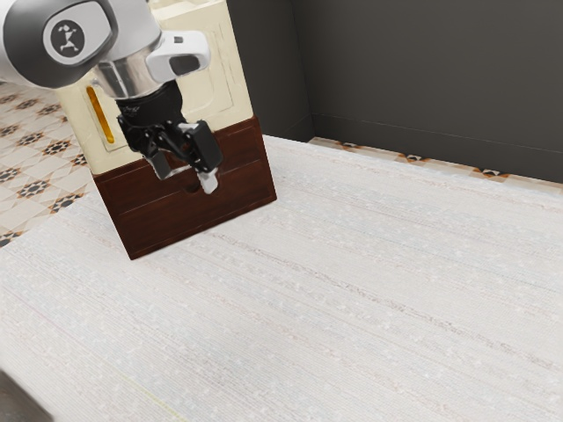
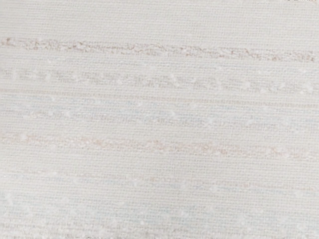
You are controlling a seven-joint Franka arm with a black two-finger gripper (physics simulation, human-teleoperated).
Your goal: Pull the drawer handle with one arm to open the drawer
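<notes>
Because the claw point(image 1: 188, 178), fingers apart, points down at the tabletop point(image 1: 369, 272), closing it here risks missing the handle. Behind it in the exterior view is the dark drawer point(image 1: 158, 215); an off-axis pull could drag the cabinet point(image 1: 230, 97).

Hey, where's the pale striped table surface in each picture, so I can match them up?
Exterior view: the table surface spreads below the cabinet and out to the exterior view's right.
Wrist view: it runs from side to side, seen close up.
Shared landmark: thin brownish speckled stripes along it; I cannot tell which stripe matches which.
</notes>
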